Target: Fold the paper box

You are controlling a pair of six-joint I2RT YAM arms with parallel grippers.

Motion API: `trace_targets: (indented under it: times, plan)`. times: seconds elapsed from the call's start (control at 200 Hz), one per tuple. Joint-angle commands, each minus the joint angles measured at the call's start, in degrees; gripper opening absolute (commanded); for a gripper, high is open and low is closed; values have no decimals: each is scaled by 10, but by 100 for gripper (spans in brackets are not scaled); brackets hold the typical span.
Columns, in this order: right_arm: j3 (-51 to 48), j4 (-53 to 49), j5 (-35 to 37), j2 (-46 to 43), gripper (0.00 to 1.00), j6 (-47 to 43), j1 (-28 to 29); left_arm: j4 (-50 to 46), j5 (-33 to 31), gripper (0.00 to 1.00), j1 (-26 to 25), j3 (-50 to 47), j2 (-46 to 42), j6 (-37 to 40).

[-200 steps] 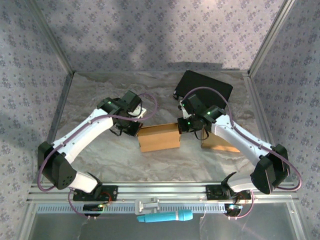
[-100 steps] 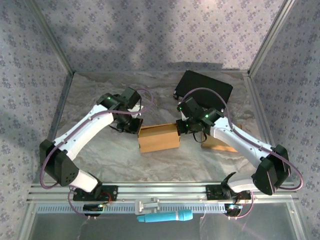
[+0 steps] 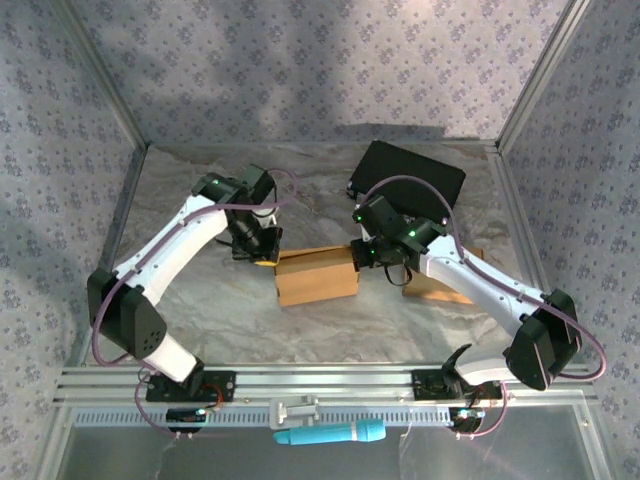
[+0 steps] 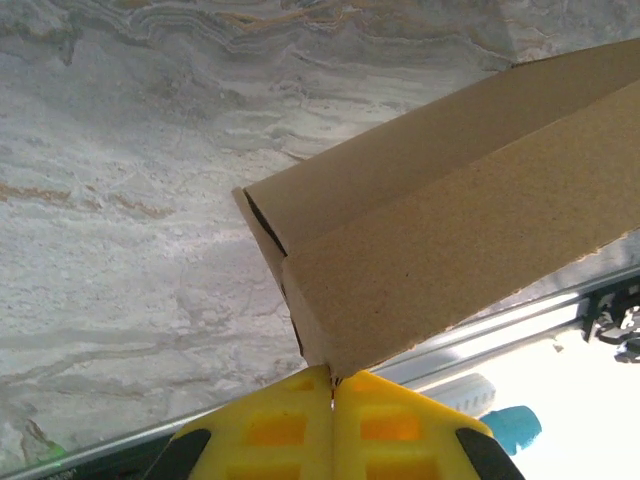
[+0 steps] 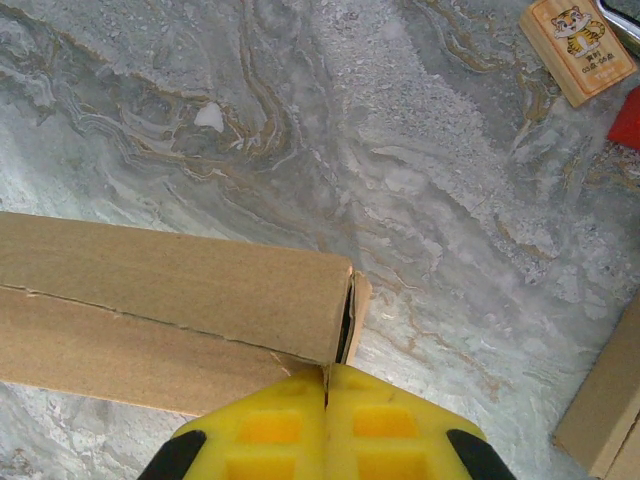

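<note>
The paper box (image 3: 316, 275) is a closed brown cardboard block held up above the middle of the table. My left gripper (image 3: 265, 260) is at its left end, shut, with the box's edge between the fingers. In the left wrist view its yellow fingertips (image 4: 300, 400) meet just under a corner of the box (image 4: 450, 230). My right gripper (image 3: 359, 262) is at the box's right end, also shut. In the right wrist view the right gripper (image 5: 327, 375) touches the lower edge of the box (image 5: 170, 290) beside a slightly gaping end flap (image 5: 356, 310).
A black case (image 3: 410, 175) lies at the back right. Another piece of brown cardboard (image 3: 440, 285) lies under the right arm. A small wooden block with a tiger picture (image 5: 580, 45) and a red item (image 5: 628, 118) lie farther off. A teal tool (image 3: 330, 434) rests below the front rail.
The left arm has swung its wrist round and kept its shut gripper on the box's left end. The right arm shifted slightly. The box has barely moved.
</note>
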Motion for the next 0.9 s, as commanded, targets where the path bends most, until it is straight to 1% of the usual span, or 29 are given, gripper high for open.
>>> trace_targets:
  times: [0.0,0.39,0.685,0.894]
  plan:
    - [-4,5,-6,1,0,-4,8,-20,48,0,4,24,7,-14]
    - [4,1,-4,8,0,-15,8,-46,88,0,27,49,29,-15]
    - [9,4,-2,14,0,-20,12,-39,130,0,42,47,38,-24]
    - [11,3,4,15,0,-19,14,-44,135,0,47,46,40,-16]
